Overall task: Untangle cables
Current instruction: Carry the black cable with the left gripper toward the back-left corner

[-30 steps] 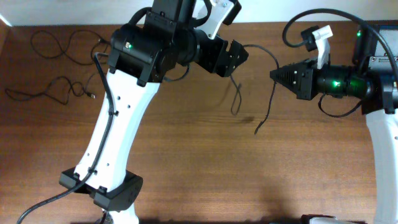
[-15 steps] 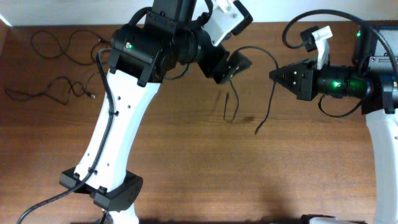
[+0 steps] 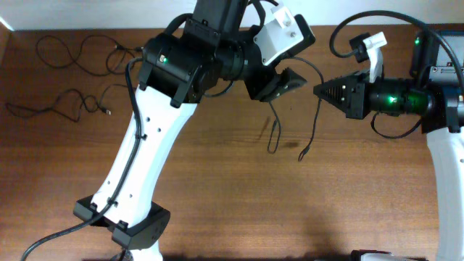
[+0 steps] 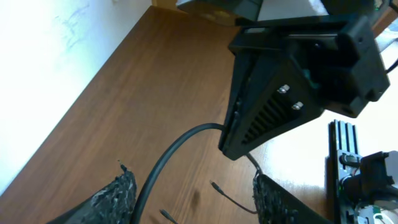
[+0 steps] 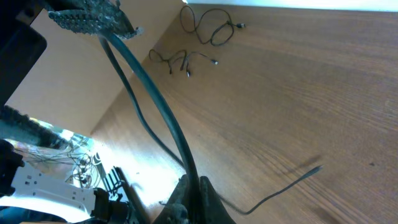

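Mid desk (image 3: 217,210): the free end of the cable (image 3: 316,123) hung low over the wood, below your right gripper (image 3: 319,88). I could not tell whether it touched. A second strand (image 3: 273,134) dangled just beside it, under your left gripper (image 4: 189,180). This was either the same cord's other tail or another cord; the views did not settle it.

Further back, right of centre: your right gripper was clamped on the cable, fingers pressed together, with the cord coming straight out of the tips. From there the cable arched over to your left gripper, so that run lay roughly along the desk's length, in the air.

Left gripper: jaws were apart. The cable passed through the gap, nearer one finger, and was not pinched as far as the wrist view showed. The two grippers faced tip to tip, near but apart.

Judgement: left was the arm to take it. The cord already crossed its gap, so you needed only to shut there and draw away toward the left edge.

Far-left corner: two loose cables (image 3: 80,54) lay flat and separate, well apart from both grippers.
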You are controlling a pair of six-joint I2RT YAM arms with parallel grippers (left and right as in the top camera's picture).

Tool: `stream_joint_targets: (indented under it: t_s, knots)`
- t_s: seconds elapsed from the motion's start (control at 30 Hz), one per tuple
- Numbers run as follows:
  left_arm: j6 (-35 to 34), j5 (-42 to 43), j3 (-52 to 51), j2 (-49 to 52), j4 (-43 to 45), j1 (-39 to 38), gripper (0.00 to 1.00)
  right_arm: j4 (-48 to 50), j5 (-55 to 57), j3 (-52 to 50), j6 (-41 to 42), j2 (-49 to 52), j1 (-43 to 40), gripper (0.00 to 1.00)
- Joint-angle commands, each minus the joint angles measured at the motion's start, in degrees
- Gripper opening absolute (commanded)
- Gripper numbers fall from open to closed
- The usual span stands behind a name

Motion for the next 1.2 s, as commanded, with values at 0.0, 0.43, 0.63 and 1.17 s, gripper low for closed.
stream_joint_targets:
  t_s: [0.0,0.43,0.63,1.17]
  knots:
    - [0.63,-1.07,-0.17,2.08,0.00,-0.07,0.58,-0.20,-1.57,0.35,-0.90,0.15,0.37,0.04]
    - [0.63,-1.05,-0.15,3.41,0.74,-0.07,0.43,-0.39,-1.53,0.35,-1.73,0.15,0.37,0.04]
    - [0.59,-0.39,0.76,3.39,1.53,-0.07,0.43,-0.74,-1.31,0.35,-2.19,0.15,0.35,0.04]
    - [0.17,0.13,1.03,2.80,1.57,-0.02,0.00,-0.96,0.20,0.35,-2.14,0.15,0.35,0.04]
